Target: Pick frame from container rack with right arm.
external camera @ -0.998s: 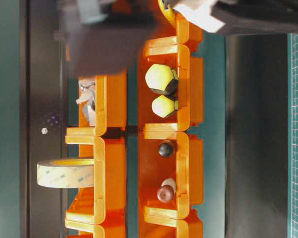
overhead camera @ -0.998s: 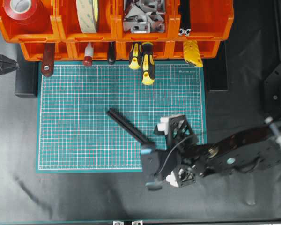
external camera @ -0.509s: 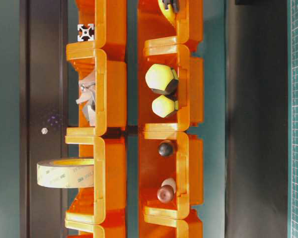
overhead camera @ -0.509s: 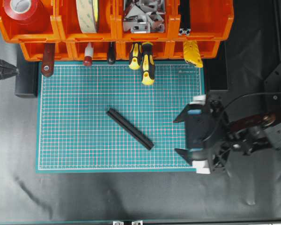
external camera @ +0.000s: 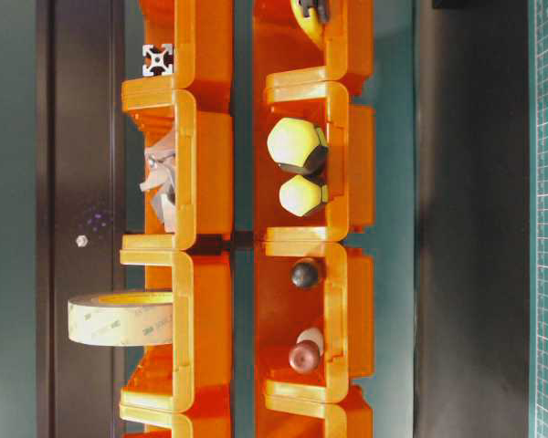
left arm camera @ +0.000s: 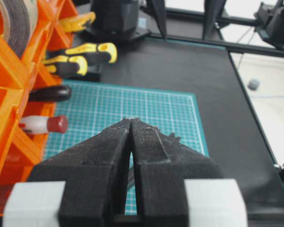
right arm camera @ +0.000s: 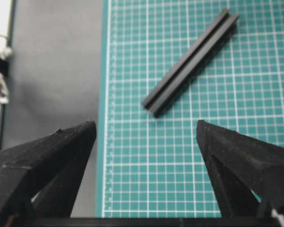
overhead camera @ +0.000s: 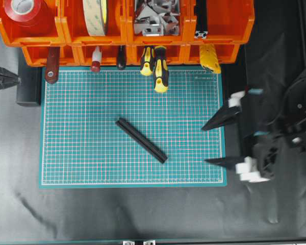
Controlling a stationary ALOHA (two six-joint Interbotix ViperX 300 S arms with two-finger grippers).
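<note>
Lying diagonally on the green mat (overhead camera: 92, 127), the frame (overhead camera: 142, 140) is judged delivered (hence right gripper (overhead camera: 214, 144) spread empty, left gripper (left arm camera: 131, 124) pressed together).

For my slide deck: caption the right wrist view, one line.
Open right gripper, fingertips spread wide and empty, looks down at the black frame lying diagonally on the green cutting mat.
</note>
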